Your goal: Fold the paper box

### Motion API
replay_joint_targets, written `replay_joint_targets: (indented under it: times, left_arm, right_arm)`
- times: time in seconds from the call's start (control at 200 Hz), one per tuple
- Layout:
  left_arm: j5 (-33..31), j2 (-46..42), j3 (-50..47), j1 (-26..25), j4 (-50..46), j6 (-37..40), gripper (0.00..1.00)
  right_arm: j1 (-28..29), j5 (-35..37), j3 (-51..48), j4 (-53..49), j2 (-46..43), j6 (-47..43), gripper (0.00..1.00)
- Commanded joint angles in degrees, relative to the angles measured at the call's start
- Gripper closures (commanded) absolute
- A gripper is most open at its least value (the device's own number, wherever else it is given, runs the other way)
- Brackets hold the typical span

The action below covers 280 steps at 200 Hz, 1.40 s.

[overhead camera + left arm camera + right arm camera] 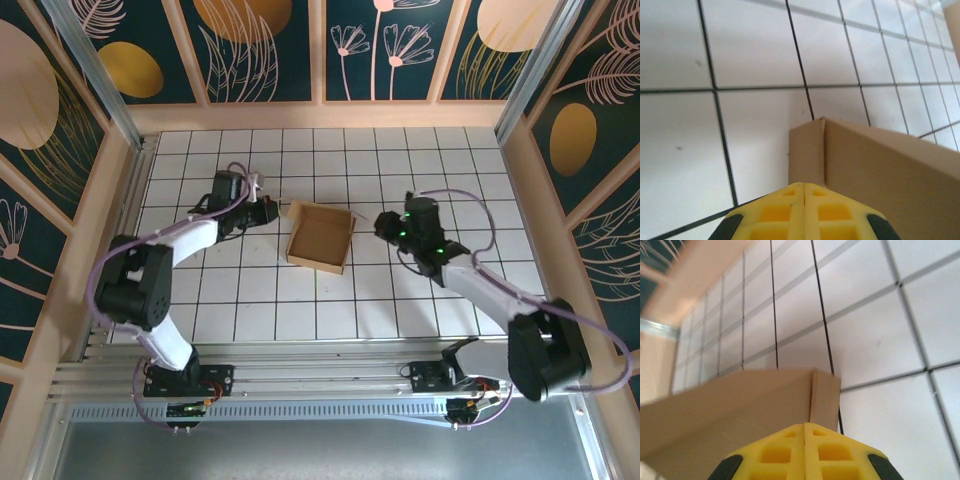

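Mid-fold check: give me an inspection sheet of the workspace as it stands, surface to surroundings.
Surface: white table with dark grid lines.
Job's things: paper box, brown, walls standing, top open, mid-table between the arms.
Clutter: nothing seen.
Grippers: left gripper shut, yellow fingers together, at a box corner; right gripper shut, facing another corner; contact cannot be told.
Cables: lilac cables loop along both arms, off the box.
Surroundings: leaf-patterned panels on three sides; aluminium rails at the near edge.
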Motion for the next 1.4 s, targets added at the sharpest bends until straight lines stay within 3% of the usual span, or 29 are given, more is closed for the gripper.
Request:
replay_joint_targets:
  times: [0.0, 0.095, 0.2, 0.28, 0.536, 0.691, 1.046, 1.261, 1.396]
  left_arm:
    - [-11.1, -10.5, -2.5, 0.7, -1.4, -2.6, 0.92]
    - [-10.1, -19.2, -5.8, 0.8, 0.4, -3.1, 0.74]
    - [-6.4, -26.7, -7.4, 0.7, -0.5, -2.8, 0.54]
    - [-5.1, -30.4, -7.1, 0.6, -3.8, -2.1, 0.45]
    - [-9.8, -39.0, -8.0, 0.6, -10.0, 0.3, 0.35]
    - [-12.0, -40.5, -8.5, 0.6, -10.7, 0.8, 0.32]
    - [-10.7, -37.6, -10.8, 0.6, -9.4, -1.2, 0.26]
    - [-8.2, -32.4, -11.8, 0.7, -10.2, -1.9, 0.23]
    - [-4.4, -28.6, -12.2, 0.6, -9.6, -2.6, 0.2]
  right_arm:
    - [-3.4, -0.4, 3.5, -0.9, -4.7, -6.0, 0.9]
    - [-3.3, -11.1, 14.8, -6.9, 1.4, -14.2, 0.86]
    - [-2.5, -24.9, 24.2, -10.0, 9.9, -17.4, 0.84]
    - [-0.1, -29.2, 28.1, -9.8, 14.5, -18.3, 0.83]
    - [7.6, -28.5, 35.9, -16.5, 26.7, -22.7, 0.84]
    - [10.1, -25.2, 30.5, -14.5, 28.0, -23.2, 0.86]
    - [12.2, -20.1, 16.4, -4.7, 31.9, -23.1, 0.85]
    - [12.2, -17.7, 16.1, -4.8, 29.5, -23.1, 0.79]
    - [12.1, -16.7, 15.9, -4.1, 20.8, -22.2, 0.69]
